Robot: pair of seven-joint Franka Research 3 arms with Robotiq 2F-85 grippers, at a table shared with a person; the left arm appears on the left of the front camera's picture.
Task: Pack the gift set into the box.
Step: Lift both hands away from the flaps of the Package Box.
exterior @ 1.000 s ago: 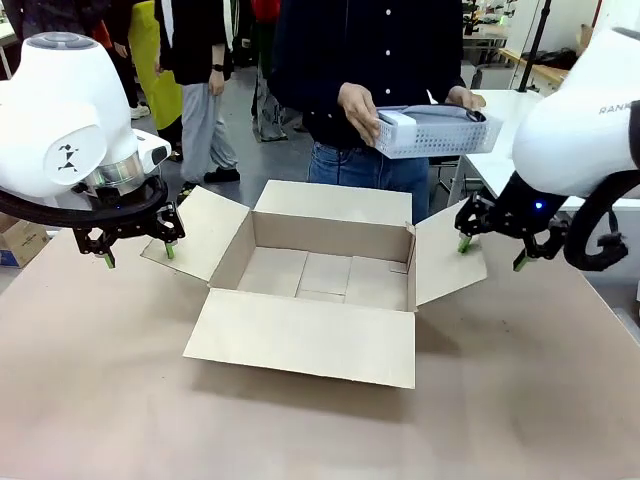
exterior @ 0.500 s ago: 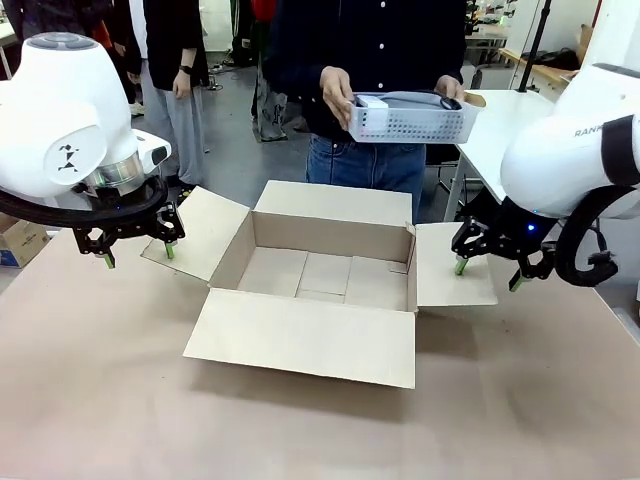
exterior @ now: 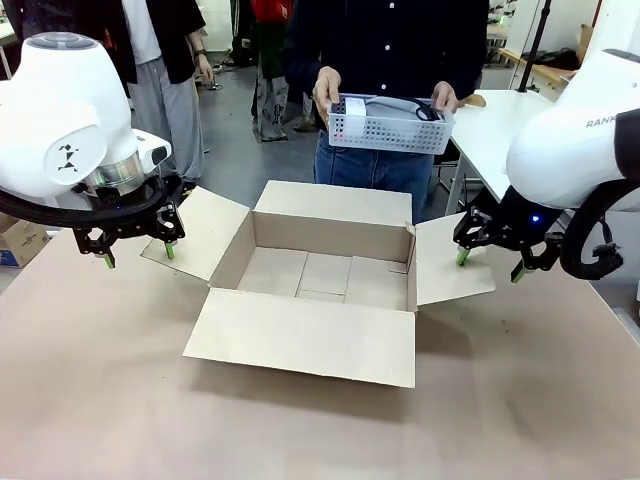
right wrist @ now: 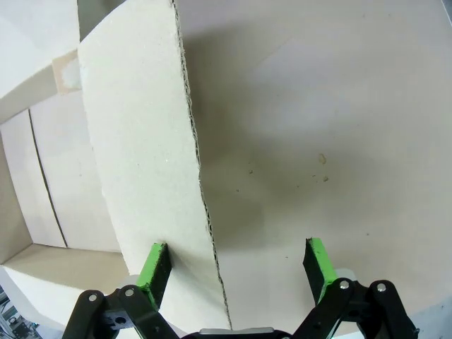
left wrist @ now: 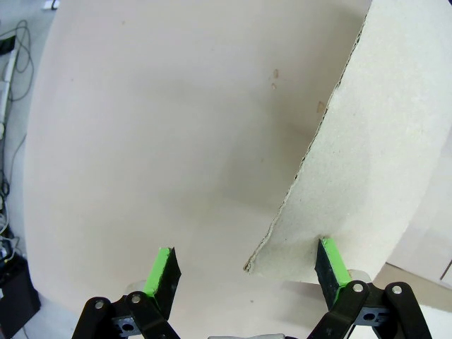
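The box (exterior: 325, 275), a brown carton, stands open mid-table with its four flaps spread. My left gripper (exterior: 138, 254) hovers open at the left flap (left wrist: 367, 155). That flap's edge runs between the fingers, and the left gripper (left wrist: 245, 248) has one green pad (left wrist: 332, 261) against the cardboard. My right gripper (exterior: 489, 265) is open over the right flap (right wrist: 141, 155), whose edge passes between the right gripper (right wrist: 236, 246) fingers. At the far side a person holds a pale perforated basket (exterior: 390, 128) with a white packet (exterior: 348, 108) and dark items, apparently the gift set.
The brown table (exterior: 120, 400) stretches bare in front of the box and to both sides. A white table (exterior: 500, 120) stands at the back right. Other people stand behind on the left. A small carton (exterior: 18, 240) sits on the floor at far left.
The person has carried the basket from the right to above the box's far flap. My right gripper has pressed the right flap lower. The left arm has stayed still.
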